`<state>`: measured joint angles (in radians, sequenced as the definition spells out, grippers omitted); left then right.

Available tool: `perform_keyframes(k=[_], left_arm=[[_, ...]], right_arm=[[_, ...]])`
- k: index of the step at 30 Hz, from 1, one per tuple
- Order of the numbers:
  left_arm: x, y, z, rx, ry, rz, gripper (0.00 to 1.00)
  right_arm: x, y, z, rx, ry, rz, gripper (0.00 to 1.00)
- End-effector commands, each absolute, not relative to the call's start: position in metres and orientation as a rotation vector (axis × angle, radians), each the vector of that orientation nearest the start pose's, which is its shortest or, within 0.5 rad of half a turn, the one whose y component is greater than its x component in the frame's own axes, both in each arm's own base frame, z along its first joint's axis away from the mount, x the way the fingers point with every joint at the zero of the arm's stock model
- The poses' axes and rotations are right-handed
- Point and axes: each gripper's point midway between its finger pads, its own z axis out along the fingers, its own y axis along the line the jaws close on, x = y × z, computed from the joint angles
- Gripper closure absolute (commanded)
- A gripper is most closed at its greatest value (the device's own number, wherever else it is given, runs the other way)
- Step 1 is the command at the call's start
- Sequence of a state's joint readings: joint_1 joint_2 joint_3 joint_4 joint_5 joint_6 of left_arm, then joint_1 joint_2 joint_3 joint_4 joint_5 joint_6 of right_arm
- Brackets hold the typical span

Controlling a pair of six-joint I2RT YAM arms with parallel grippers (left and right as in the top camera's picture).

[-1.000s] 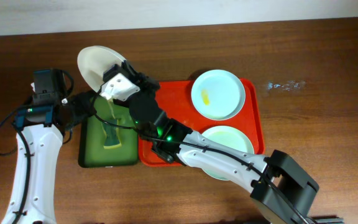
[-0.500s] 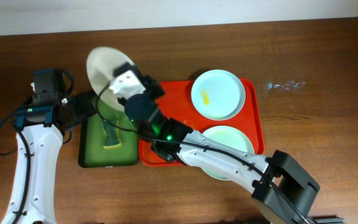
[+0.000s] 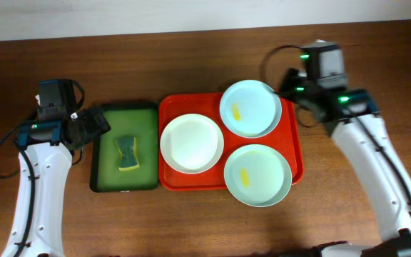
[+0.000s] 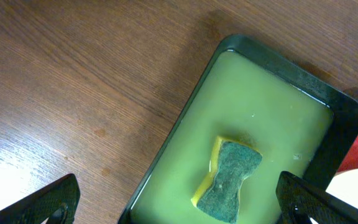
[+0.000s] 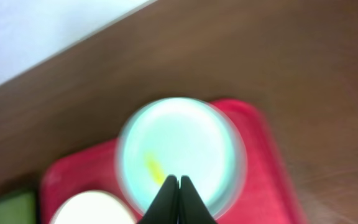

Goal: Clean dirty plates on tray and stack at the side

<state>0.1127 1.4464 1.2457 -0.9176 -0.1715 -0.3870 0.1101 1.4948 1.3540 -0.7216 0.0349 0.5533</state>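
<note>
Blurrily, the right end effector [image 5: 179, 180] shows pinched together, empty; the left end effector [image 4: 178, 186] gapes wide. Three plates [image 3: 250, 108] sit on the tray [image 3: 191, 106].

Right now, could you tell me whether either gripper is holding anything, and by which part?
Nothing is held. The left gripper is open near the green tray; the right gripper is shut on nothing, by the upper mint plate.

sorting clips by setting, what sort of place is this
Likely a robotics lab bench staged for dishwashing: two robot arms at a wooden table, a red tray of plates, a sponge beside it.
</note>
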Motion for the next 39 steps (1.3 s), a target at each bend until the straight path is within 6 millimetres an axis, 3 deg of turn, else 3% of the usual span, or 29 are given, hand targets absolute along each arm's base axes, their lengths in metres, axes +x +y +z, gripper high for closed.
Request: perform_keyframes(k=[1, 2, 4, 6, 11, 16, 22, 24, 26, 27, 28, 30, 31, 32, 33, 36, 38, 39], left_arm=[[0.342, 0.07, 0.175, -0.73, 2.54, 0.135, 0.01], [0.341, 0.07, 0.175, -0.73, 2.541, 0.135, 0.01], [0.341, 0.07, 0.175, -0.73, 2.541, 0.135, 0.01], [0.342, 0.07, 0.175, -0.73, 2.54, 0.135, 0.01], [0.341, 0.07, 0.175, -0.73, 2.541, 0.135, 0.01], [0.341, 0.07, 0.175, -0.73, 2.541, 0.135, 0.01], [0.341, 0.07, 0.175, -0.73, 2.541, 0.135, 0.01], [0.341, 0.07, 0.175, -0.73, 2.541, 0.135, 0.01], [0.341, 0.07, 0.175, -0.73, 2.541, 0.135, 0.01], [0.341, 0.07, 0.175, -0.73, 2.541, 0.135, 0.01], [0.341, 0.07, 0.175, -0.73, 2.541, 0.135, 0.01], [0.341, 0.07, 0.175, -0.73, 2.541, 0.135, 0.01], [0.341, 0.07, 0.175, -0.73, 2.541, 0.135, 0.01], [0.341, 0.07, 0.175, -0.73, 2.541, 0.135, 0.01], [0.341, 0.07, 0.175, -0.73, 2.541, 0.135, 0.01], [0.341, 0.07, 0.175, -0.73, 2.541, 0.135, 0.01], [0.341, 0.07, 0.175, -0.73, 2.541, 0.135, 0.01], [0.341, 0.07, 0.175, -0.73, 2.541, 0.135, 0.01]], right_arm=[[0.382, -0.042, 0.205, 0.828, 2.399, 0.146, 0.96], [0.37, -0.069, 0.199, 0.923, 2.407, 0.106, 0.96], [0.351, -0.103, 0.19, 1.063, 2.404, 0.059, 0.96], [0.342, -0.12, 0.186, 1.097, 2.413, 0.027, 0.96], [0.336, -0.126, 0.147, 1.082, 2.54, -0.051, 0.96], [0.338, -0.127, 0.094, 1.102, 2.695, -0.075, 0.96], [0.336, -0.126, 0.058, 1.084, 2.786, -0.085, 0.96], [0.351, -0.094, 0.061, 0.804, 2.854, 0.195, 0.93], [0.367, -0.04, 0.084, 0.518, 2.814, 0.619, 0.77], [0.371, -0.003, 0.102, 0.367, 2.769, 0.798, 0.7], [0.37, 0.024, 0.108, 0.275, 2.777, 0.835, 0.68], [0.366, 0.078, 0.108, 0.06, 2.814, 0.857, 0.66], [0.363, 0.106, 0.11, -0.055, 2.811, 0.869, 0.59], [0.358, 0.147, 0.111, -0.216, 2.795, 0.883, 0.49], [0.354, 0.171, 0.108, -0.235, 2.816, 0.824, 0.48], [0.354, 0.2, 0.093, -0.154, 2.819, 0.383, 0.48], [0.352, 0.206, 0.092, -0.106, 2.782, 0.231, 0.45], [0.349, 0.216, 0.093, -0.114, 2.77, 0.232, 0.1]])
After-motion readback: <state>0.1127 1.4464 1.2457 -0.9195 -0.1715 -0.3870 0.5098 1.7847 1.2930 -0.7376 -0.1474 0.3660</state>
